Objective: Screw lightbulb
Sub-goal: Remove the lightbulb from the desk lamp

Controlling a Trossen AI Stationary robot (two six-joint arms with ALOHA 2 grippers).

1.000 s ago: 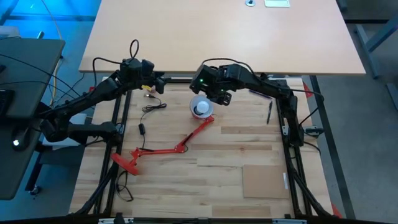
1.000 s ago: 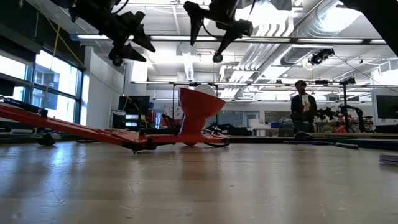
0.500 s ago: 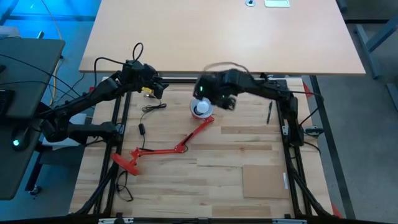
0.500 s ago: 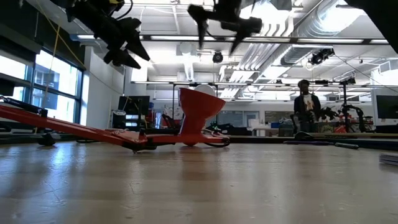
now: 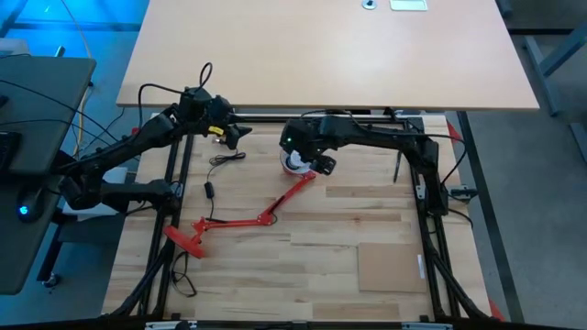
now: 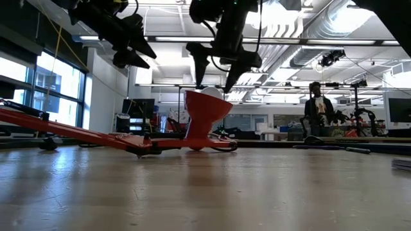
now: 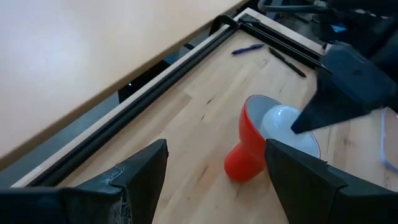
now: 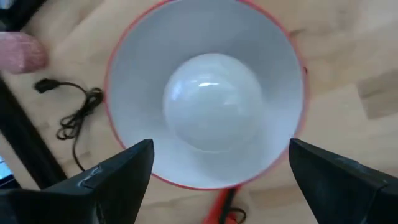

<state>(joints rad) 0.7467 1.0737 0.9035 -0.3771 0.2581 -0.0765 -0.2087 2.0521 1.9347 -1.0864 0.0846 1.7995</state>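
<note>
A red desk lamp lies on the wooden table, with its base (image 5: 188, 236) at the near left. Its shade (image 5: 292, 167) faces up and rests on its narrow end (image 6: 198, 138). The white lightbulb (image 8: 211, 102) sits inside the shade, and its top shows above the rim (image 6: 210, 92). My right gripper (image 6: 212, 80) is open just above the shade, pointing down, with a finger on either side of the bulb's top and clear of it. My left gripper (image 5: 231, 134) is open and empty, in the air to the left of the shade.
The lamp's black cable (image 5: 220, 165) lies by the left arm, with a small pink ball (image 8: 22, 51) near it. Pens (image 5: 397, 165) lie at the far right and a cardboard piece (image 5: 387, 266) at the near right. A person (image 6: 314, 109) stands in the room behind.
My right gripper has come down from high above the lamp to just over the shade's rim, turning about as it went, and has stayed open. My left gripper has come down a little. The lamp and bulb have not moved.
</note>
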